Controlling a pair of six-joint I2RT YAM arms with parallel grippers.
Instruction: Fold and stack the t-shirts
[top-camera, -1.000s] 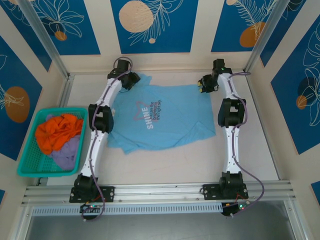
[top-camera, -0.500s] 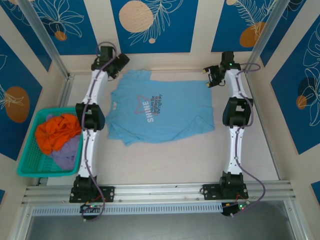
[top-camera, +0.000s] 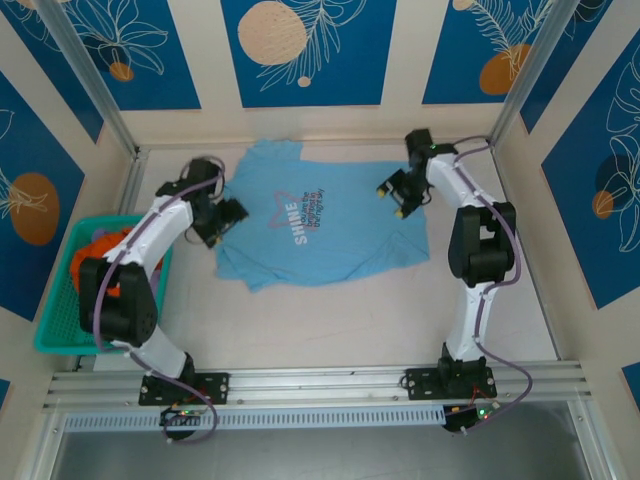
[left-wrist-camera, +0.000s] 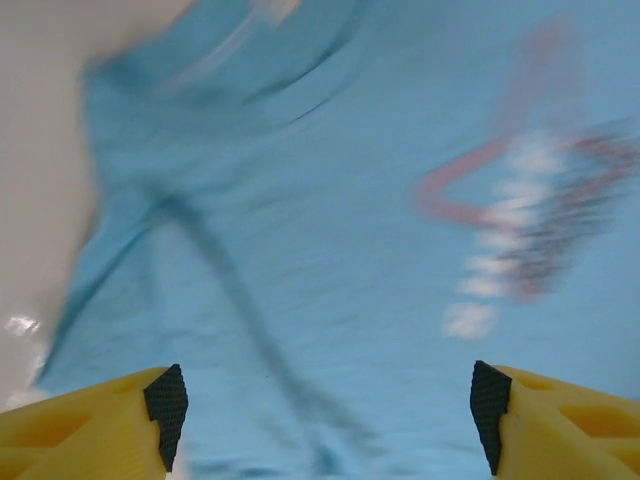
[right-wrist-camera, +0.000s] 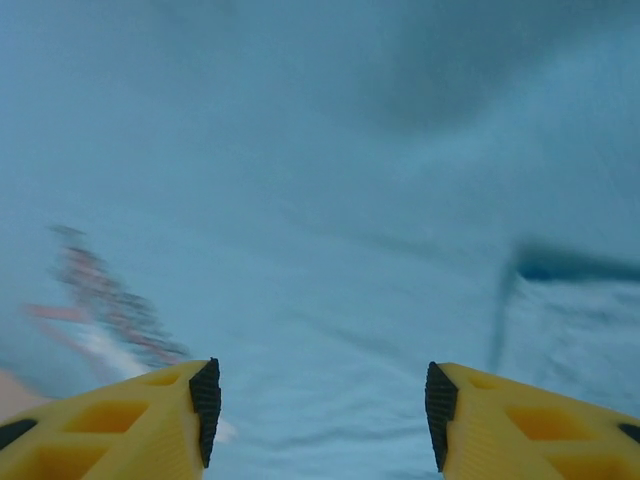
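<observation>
Jaws spread wide and empty on left and right, over the collar and hem ends of the t-shirt (top-camera: 335, 245); liable to drag wrinkles in if lowered unevenly.

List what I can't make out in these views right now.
- Left wrist: motion blur smears the lettering on the shirt.
- Right wrist: motion blur hides the shirt's creases and edges.
- Top view: the left arm covers part of the basket, so the clothes inside cannot be counted.
- Top view: too small to tell whether the left gripper or right gripper touches the shirt.
</observation>
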